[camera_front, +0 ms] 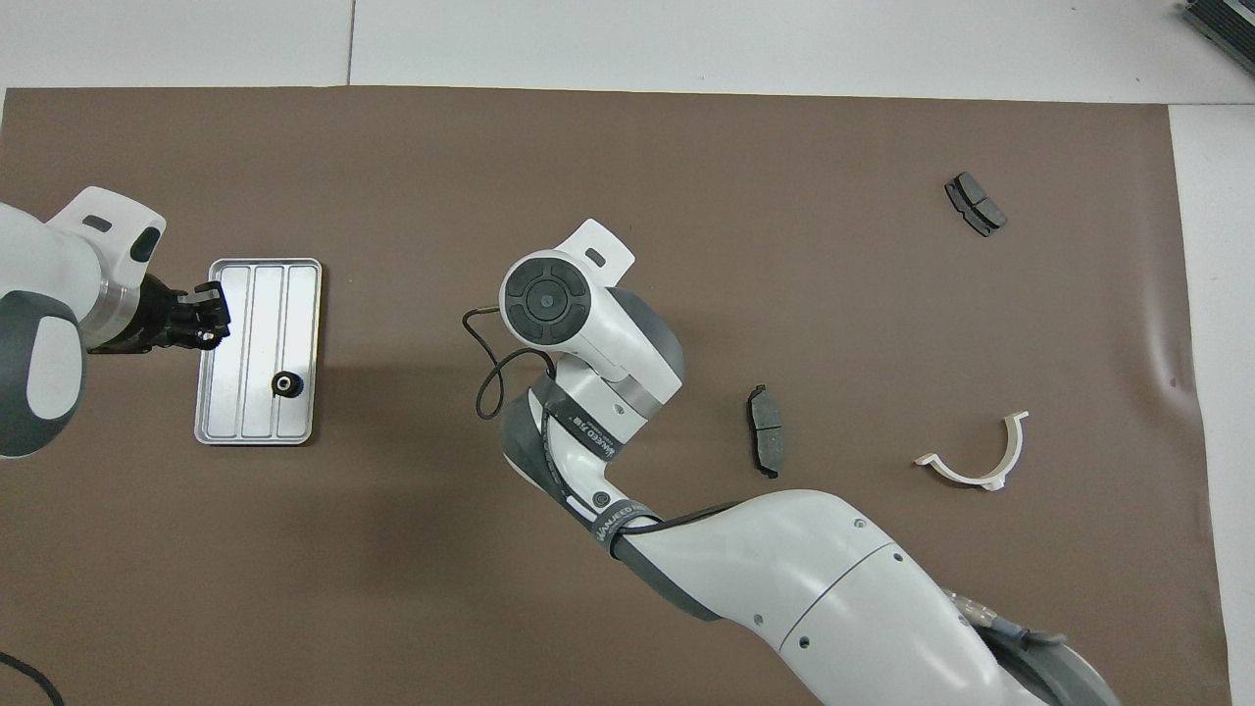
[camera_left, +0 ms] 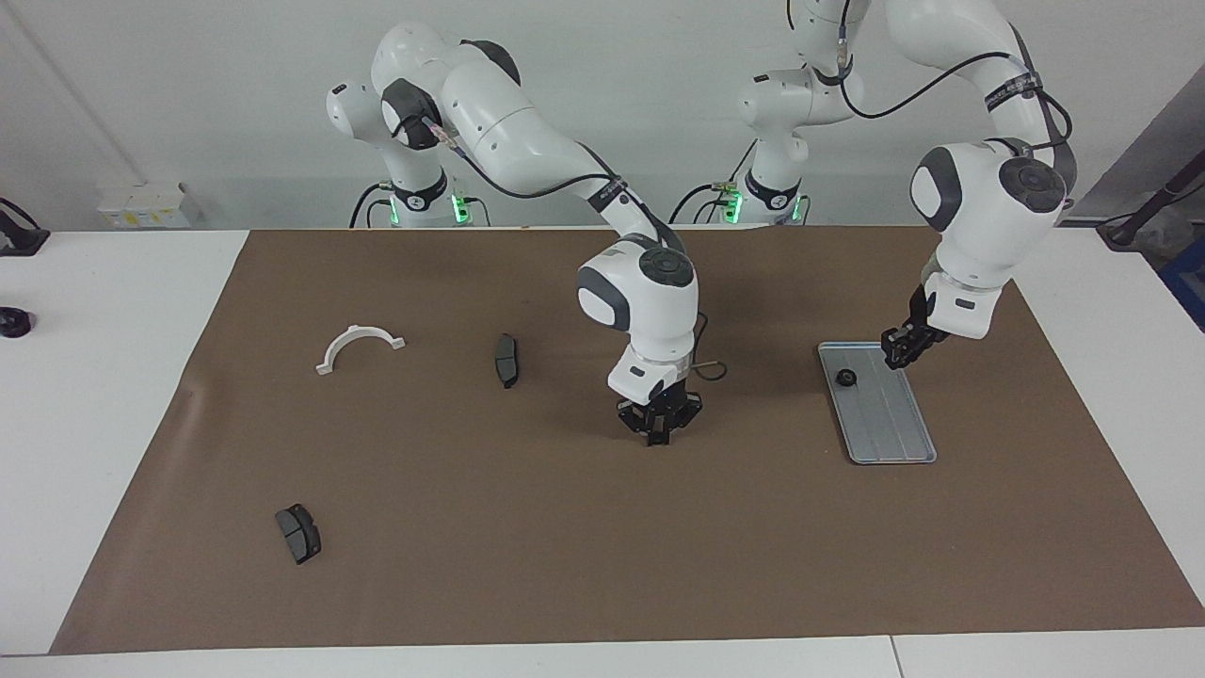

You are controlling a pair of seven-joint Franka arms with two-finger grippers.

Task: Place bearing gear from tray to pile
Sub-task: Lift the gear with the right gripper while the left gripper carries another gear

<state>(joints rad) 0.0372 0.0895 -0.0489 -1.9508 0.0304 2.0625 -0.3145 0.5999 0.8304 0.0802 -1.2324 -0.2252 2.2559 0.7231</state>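
Gear (camera_left: pixel 846 378) on tray (camera_left: pixel 890 428); left gripper (camera_left: pixel 909 345) over tray rim, fingers unreadable; right gripper (camera_left: pixel 658 428) clamped together mid-mat; next: move left gripper away from tray

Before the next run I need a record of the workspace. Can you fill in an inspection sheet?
Surface: brown mat on a white table, lying flat.
Job's things: grey tray toward the left arm's end; one black gear lies in it, untouched. No pile in view.
Clutter: two dark brake pads and a white half-ring toward the right arm's end.
Claws: right claw shut, down at mid-mat; whether it holds anything cannot be told. Left claw raised over the tray's rim.
Cables: black loop at the right arm's wrist.
Surroundings: small white box by the wall.
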